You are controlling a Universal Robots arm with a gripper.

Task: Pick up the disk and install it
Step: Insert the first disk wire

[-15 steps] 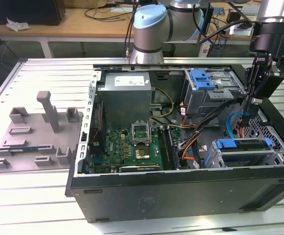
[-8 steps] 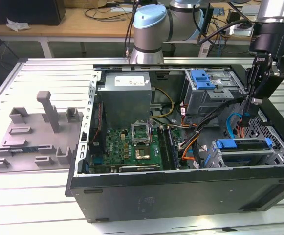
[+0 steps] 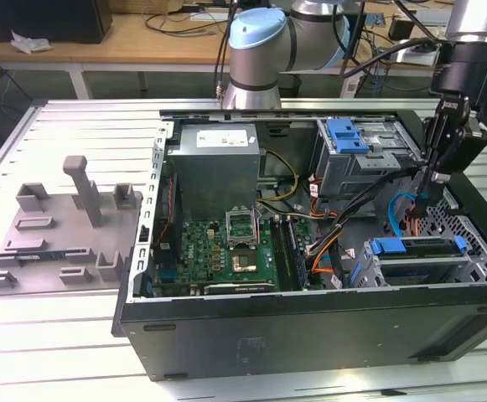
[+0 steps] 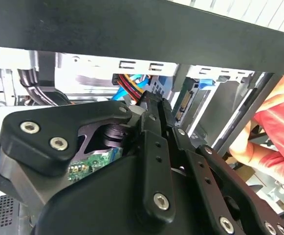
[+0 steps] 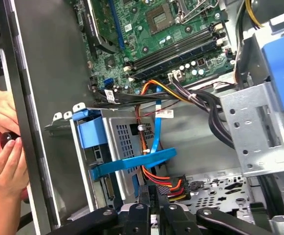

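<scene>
Exterior view: cables (image 3: 352, 205) beside pincer (image 3: 424, 189)

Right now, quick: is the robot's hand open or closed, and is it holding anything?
Hand: closed, holding something thin, probably a cable.

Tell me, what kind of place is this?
Probably a robot lab or workshop: a robot arm reaches over an open computer case on a metal table, with a wooden bench strewn with cables behind.
</scene>
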